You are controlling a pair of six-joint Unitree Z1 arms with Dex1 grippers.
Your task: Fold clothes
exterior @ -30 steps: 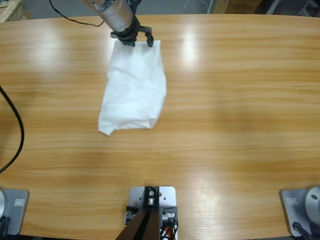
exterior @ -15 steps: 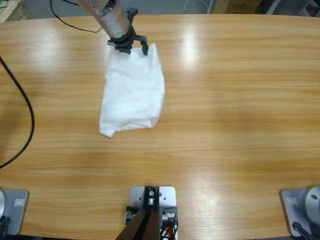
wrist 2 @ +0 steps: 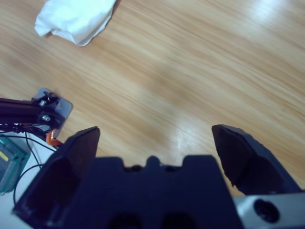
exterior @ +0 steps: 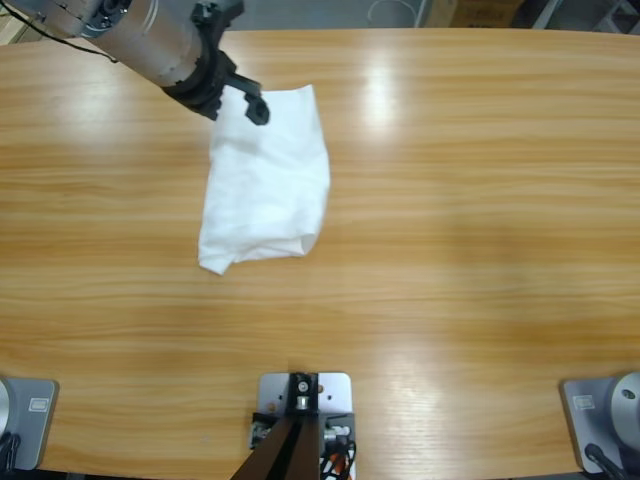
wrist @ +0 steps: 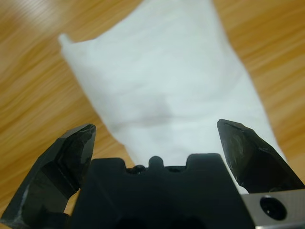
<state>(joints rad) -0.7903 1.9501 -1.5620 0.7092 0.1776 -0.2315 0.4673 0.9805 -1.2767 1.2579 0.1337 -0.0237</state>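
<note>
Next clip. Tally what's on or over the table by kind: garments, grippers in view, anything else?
Garments: 1, the folded white T-shirt on the wooden table.
Grippers: 2, the left gripper open above the shirt's far edge, the right gripper open over bare wood, seen only in its own wrist view.
Anything else: 0.
Total: 3.

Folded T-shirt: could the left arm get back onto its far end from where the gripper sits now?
Probably yes. The left gripper hangs open beside the top edge of the folded T-shirt, holding nothing, and the left wrist view shows only white cloth and bare table ahead of the jaws. Nothing stands between them.
</note>
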